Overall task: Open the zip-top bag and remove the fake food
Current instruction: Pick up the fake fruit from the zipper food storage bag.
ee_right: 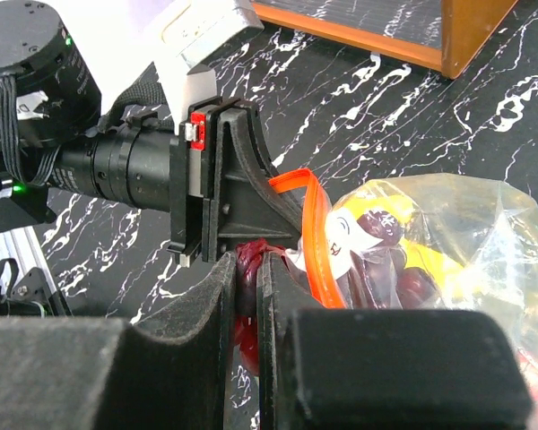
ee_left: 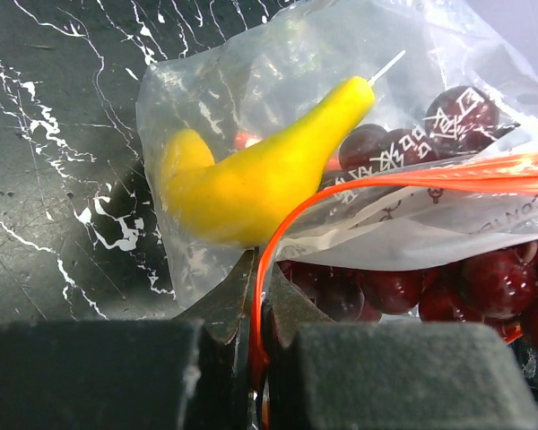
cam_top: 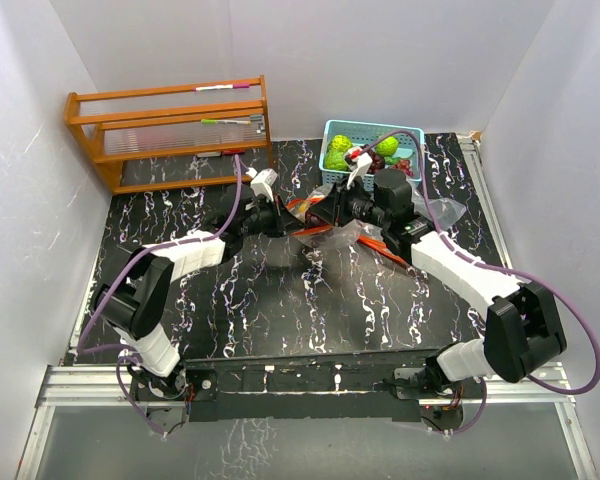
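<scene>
The clear zip-top bag lies at the table's middle back, held up between both grippers. My left gripper is shut on its orange zip strip. Inside the bag I see a yellow banana and dark purple grapes. My right gripper is shut on something dark red beside the bag's zip strip, right next to the left gripper's fingers. The bag hangs to its right with the grapes showing. In the top view the left gripper and the right gripper almost meet.
A light-blue basket behind the grippers holds bumpy lime-green balls and some dark pieces. A wooden rack stands at the back left. White walls close in the table on three sides.
</scene>
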### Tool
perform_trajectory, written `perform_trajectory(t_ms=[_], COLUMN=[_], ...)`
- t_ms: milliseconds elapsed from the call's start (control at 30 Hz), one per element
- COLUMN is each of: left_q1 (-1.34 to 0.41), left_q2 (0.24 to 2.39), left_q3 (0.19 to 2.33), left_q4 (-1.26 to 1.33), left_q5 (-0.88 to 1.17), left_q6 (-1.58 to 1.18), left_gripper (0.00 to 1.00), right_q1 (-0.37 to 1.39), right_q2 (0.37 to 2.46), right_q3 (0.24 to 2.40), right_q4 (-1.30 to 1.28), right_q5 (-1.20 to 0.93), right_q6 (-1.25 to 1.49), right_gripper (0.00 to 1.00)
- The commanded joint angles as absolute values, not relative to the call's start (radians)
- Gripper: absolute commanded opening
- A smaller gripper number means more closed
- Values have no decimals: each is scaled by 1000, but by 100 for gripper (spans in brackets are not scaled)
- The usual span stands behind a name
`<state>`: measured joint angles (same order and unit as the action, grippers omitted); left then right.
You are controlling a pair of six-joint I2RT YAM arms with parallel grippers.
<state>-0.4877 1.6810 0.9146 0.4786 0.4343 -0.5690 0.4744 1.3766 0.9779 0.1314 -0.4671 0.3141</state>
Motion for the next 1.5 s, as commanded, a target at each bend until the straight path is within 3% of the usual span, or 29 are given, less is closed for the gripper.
perform_trajectory(t_ms=[0, 267, 567, 867, 1100, 1267, 1467], left_q1=[-477, -499, -618, -620, -578, -438, -422], left_q2=[1737, 1649, 1619, 1679, 1735, 1768, 1774], left_q3=[895, 850, 912, 948, 938, 902, 973], left_q4=[400, 489, 398, 325, 357, 599, 514], left_q5=[390, 421, 371, 262, 282, 466, 407], left_q6=[-547, -512, -381, -392, -485, -704, -665], left_gripper=[0, 0, 2, 1, 0, 0, 0], right_q1=[432, 426, 452, 477, 476, 476, 475], right_q2=[1268, 1357, 1453, 1374, 1309, 1312, 1260], right_q3=[1038, 1052, 1081, 1098, 1120, 1074, 995], right_q4=[393, 384, 427, 407, 366, 366, 421], right_q5=[-456, -369, -387, -370, -367, -439, -430], right_q6=[355, 325, 365, 400, 404, 417, 430], right_gripper=[7, 7, 8, 7, 8, 8, 8])
